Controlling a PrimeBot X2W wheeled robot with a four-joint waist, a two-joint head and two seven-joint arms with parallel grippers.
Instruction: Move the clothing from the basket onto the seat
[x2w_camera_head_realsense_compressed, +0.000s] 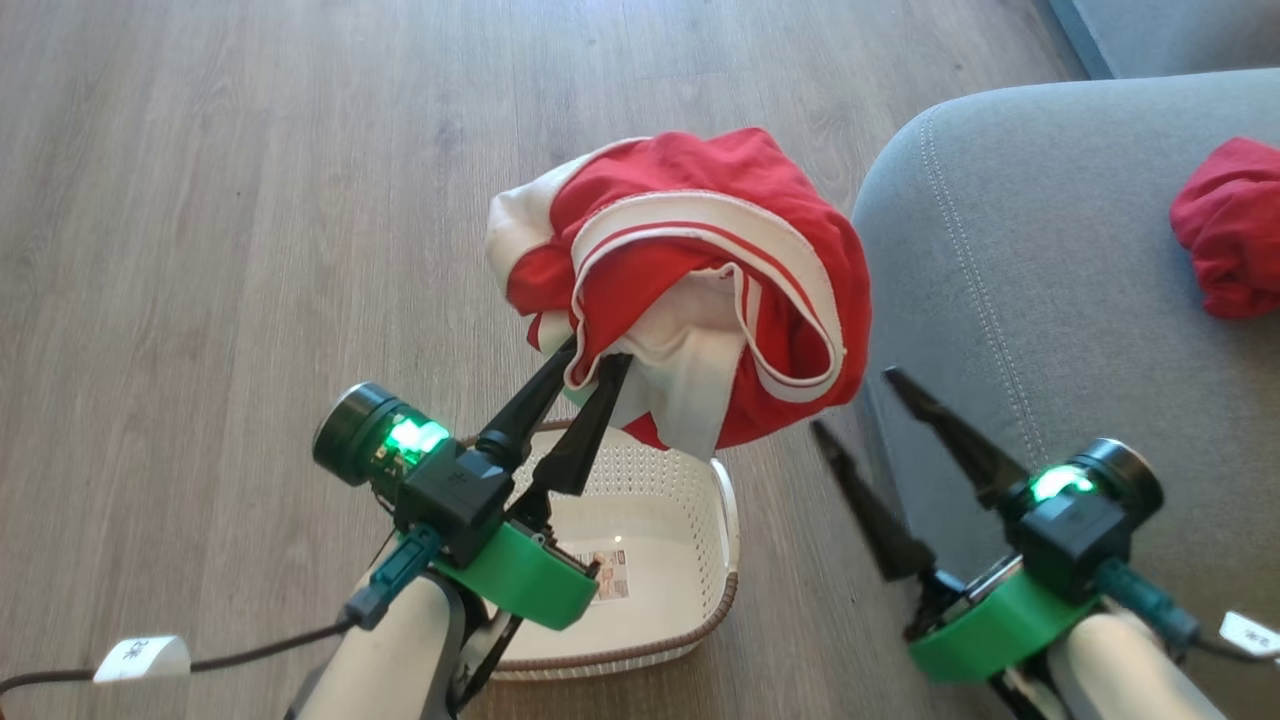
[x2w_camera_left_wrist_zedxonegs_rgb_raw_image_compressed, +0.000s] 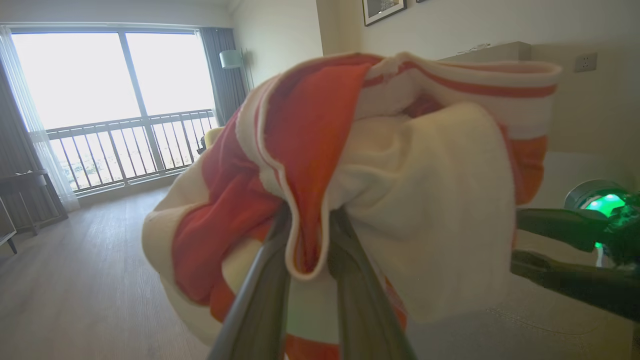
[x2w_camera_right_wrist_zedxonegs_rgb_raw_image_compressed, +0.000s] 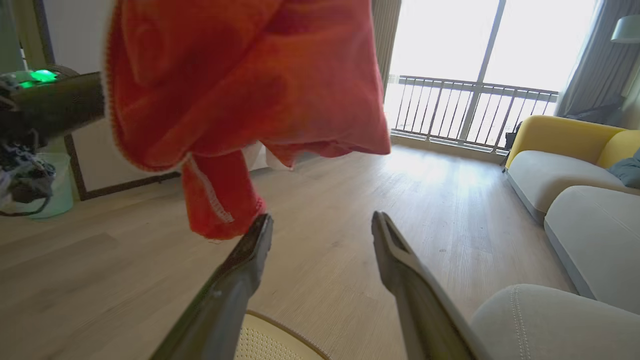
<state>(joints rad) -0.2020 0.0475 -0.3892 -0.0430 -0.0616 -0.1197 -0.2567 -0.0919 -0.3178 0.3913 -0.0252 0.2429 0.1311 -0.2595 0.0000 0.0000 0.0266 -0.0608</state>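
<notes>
Red-and-white garment (x2w_camera_head_realsense_compressed: 690, 280) hangs above the basket (x2w_camera_head_realsense_compressed: 645, 470), pinched by one thin fold in my left gripper (x2w_camera_head_realsense_compressed: 597, 352); right gripper (x2w_camera_head_realsense_compressed: 854, 399) spread, empty. I judge the fold may slip short of the seat (x2w_camera_head_realsense_compressed: 1000, 300).

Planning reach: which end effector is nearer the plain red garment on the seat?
Right. The right end effector is beside the seat, left of the plain red garment; the left end effector, farther left above the basket, holds the striped garment.
</notes>
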